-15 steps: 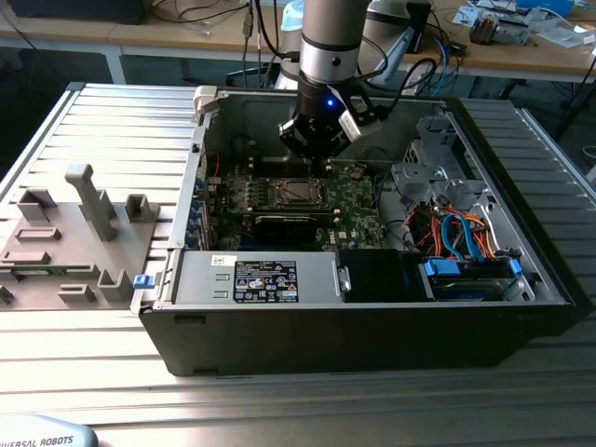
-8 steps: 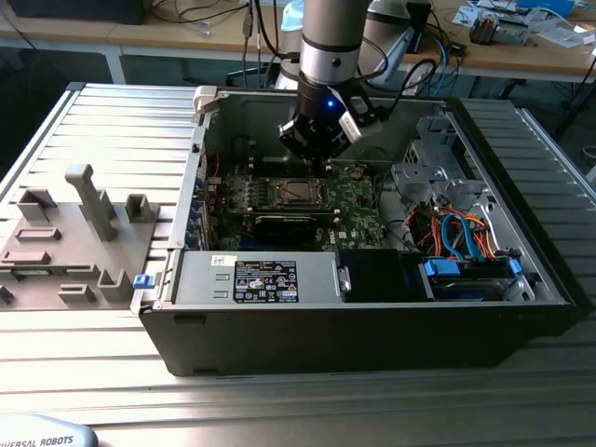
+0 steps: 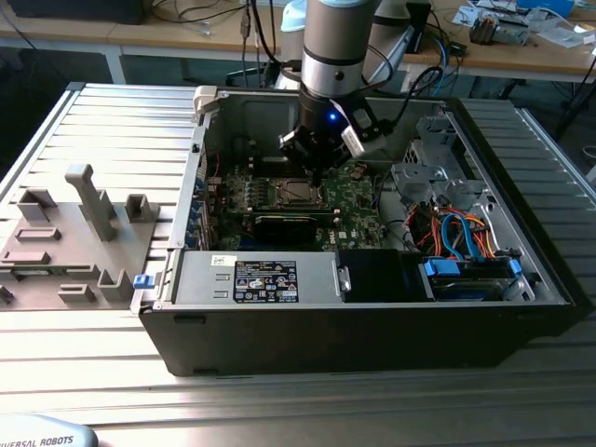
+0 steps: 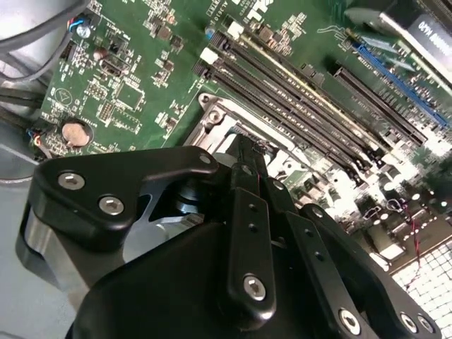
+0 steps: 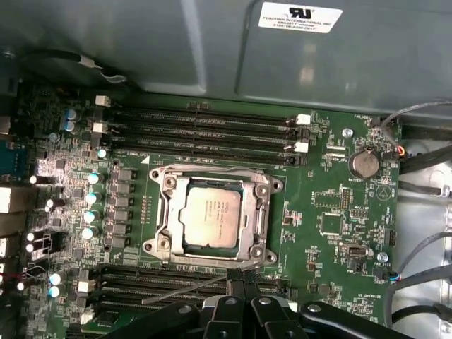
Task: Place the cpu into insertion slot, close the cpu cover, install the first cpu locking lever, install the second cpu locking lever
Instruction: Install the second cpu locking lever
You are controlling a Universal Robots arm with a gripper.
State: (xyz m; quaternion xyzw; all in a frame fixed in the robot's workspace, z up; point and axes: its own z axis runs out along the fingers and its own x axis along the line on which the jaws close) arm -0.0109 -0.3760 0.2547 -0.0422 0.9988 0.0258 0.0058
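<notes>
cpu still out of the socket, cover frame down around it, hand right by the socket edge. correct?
Not quite: the cpu already sits in the insertion slot, as the first wrist view shows. The cpu cover lies down around it, and the hand is at the socket edge.

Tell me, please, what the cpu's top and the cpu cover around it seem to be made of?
The cpu top looks like matte silver-grey metal, going by its dull, even sheen. The cpu cover looks like brighter bare metal, probably stamped steel, with glints along its thin edges.
</notes>
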